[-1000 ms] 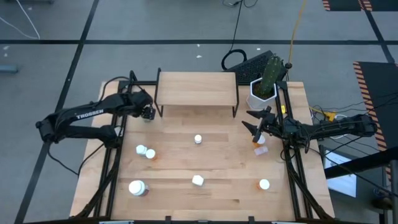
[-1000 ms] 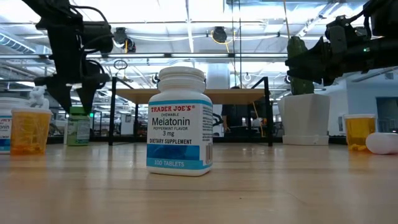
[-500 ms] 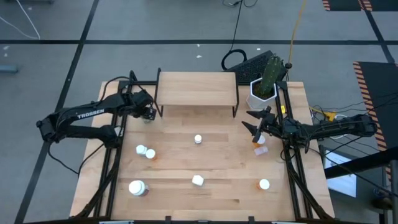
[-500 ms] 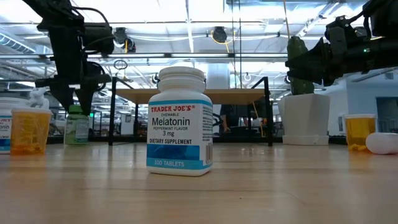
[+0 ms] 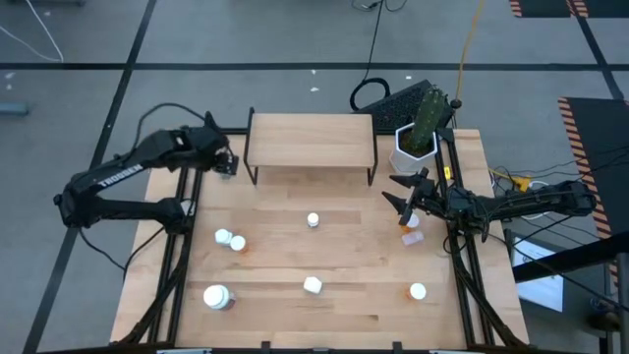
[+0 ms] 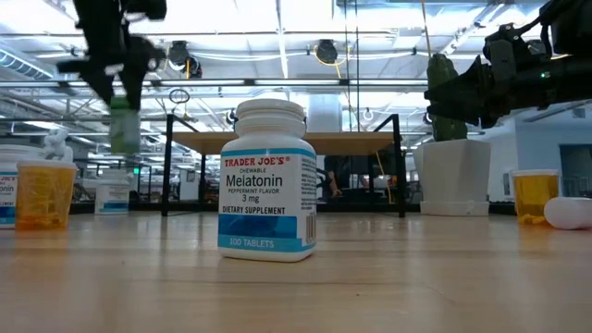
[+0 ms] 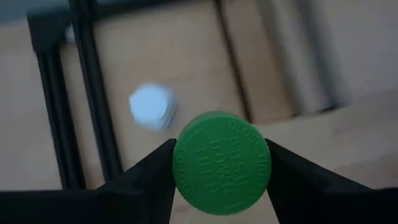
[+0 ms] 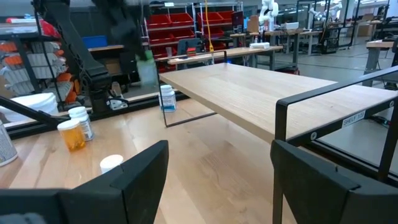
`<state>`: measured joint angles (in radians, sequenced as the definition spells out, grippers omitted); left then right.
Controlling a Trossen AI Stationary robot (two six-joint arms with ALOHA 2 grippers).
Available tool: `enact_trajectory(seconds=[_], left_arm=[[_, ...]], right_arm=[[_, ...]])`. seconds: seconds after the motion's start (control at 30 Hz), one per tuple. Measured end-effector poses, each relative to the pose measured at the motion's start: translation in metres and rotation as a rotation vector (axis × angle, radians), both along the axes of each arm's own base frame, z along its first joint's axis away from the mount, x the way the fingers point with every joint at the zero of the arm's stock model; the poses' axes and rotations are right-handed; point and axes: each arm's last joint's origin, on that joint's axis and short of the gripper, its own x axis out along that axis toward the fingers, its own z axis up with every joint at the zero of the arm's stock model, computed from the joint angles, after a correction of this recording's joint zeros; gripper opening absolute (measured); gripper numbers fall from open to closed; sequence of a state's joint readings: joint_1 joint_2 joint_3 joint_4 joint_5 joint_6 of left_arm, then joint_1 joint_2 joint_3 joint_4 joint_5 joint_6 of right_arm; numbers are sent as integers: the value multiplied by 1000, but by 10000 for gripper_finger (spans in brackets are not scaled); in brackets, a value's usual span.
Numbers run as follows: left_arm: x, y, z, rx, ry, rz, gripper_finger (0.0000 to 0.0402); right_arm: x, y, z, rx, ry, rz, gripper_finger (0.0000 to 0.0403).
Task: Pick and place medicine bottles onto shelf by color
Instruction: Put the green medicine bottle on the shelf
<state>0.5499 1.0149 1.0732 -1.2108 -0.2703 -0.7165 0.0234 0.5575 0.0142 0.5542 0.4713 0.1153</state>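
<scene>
A: Where is the green-capped bottle (image 7: 221,163)?

B: The left gripper (image 5: 224,162) has its fingers closed on it, in the air beside the left end of the shelf (image 5: 310,140). A white-capped bottle (image 7: 151,106) stands on the table (image 5: 344,256) below.

A: And the right gripper (image 5: 404,195)?

B: Its fingers are spread apart and hold nothing, near the plant pot (image 5: 414,146), above an orange bottle (image 5: 409,223).

A: What surrounds them?

B: More bottles on the light wood; a melatonin bottle (image 6: 268,180) stands nearest in the low view. Behind are ceiling lights and red bins (image 8: 177,28).
</scene>
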Motion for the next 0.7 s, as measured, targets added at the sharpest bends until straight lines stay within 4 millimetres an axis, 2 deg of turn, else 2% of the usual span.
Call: enact_trajectory(seconds=[0.17, 0.33, 0.53, 0.7], left_arm=[[3, 6, 50, 170, -48, 9, 209], [15, 15, 87, 291, -45, -14, 226], [48, 38, 110, 363, -47, -70, 205], [81, 68, 109, 367, -16, -102, 210]], right_arm=[[0, 0, 0, 0, 2, 0, 279], [0, 0, -1, 9, 1, 0, 279], [0, 0, -1, 10, 3, 0, 279], [0, 0, -1, 17, 6, 0, 279]])
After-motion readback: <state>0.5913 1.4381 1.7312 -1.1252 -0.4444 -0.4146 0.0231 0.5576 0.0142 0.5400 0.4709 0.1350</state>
